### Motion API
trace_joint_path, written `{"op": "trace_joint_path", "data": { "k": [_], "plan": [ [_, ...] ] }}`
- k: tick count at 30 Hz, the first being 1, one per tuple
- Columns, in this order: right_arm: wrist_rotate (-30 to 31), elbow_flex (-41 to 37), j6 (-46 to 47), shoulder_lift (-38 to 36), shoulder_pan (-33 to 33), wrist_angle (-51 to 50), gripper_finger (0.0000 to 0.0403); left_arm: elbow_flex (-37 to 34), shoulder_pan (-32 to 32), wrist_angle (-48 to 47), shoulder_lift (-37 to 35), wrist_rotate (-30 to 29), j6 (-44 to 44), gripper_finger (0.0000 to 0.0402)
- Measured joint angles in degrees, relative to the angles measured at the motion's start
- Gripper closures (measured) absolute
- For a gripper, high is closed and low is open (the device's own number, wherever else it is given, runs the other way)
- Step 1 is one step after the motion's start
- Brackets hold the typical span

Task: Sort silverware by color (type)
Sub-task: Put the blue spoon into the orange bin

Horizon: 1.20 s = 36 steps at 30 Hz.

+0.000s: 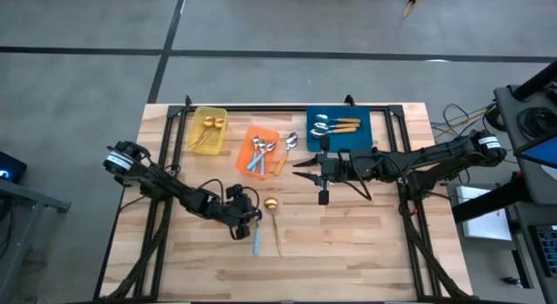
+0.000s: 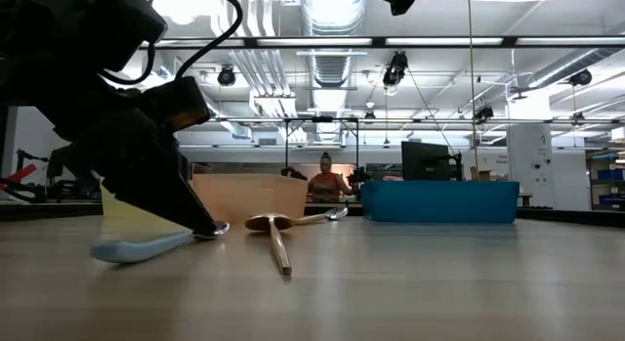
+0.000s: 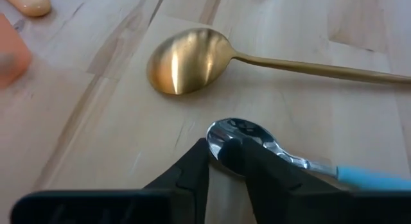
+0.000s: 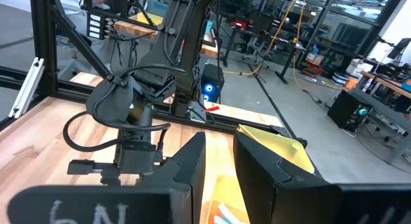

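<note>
On the wooden table [image 1: 348, 243], your left gripper [image 3: 226, 161] pinches the blue-handled spoon [image 3: 282, 156] beside the gold spoon [image 3: 192, 60]; squeeze firmly before lifting.

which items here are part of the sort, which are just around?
Job: blue-handled spoon with the left gripper closing on its bowl; gold spoon beside it; spoons already in the yellow bin, orange bin and blue bin; spoon beside the orange bin.

Just around: right gripper waiting near the blue bin; person beyond the table.
</note>
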Motion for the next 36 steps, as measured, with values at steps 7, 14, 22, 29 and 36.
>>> {"op": "trace_joint_path", "data": {
  "k": [7,14,22,29,36],
  "plan": [
    [-0.02,0.0,0.0,0.0,0.0,-0.01,0.033,-0.02,0.0,-0.48,-0.19,-0.94,-1.62,0.0366],
    [-0.04,0.0,0.0,0.0,0.0,-0.03,0.033,-0.11,0.0,-1.17,-1.74,-1.07,-2.02,0.0396],
    [-0.07,0.0,0.0,0.0,-0.02,-0.07,0.033,-0.13,-0.02,-10.14,-5.89,-2.04,-2.04,0.0401],
    [-0.07,0.0,0.0,0.0,-0.02,-0.12,0.033,-0.23,-0.02,-15.66,-11.91,-3.69,0.13,0.04],
    [-0.04,0.0,0.0,0.0,-0.02,-0.25,0.033,-0.22,0.0,-19.25,-17.78,-6.64,0.61,0.04]
  ]
}}
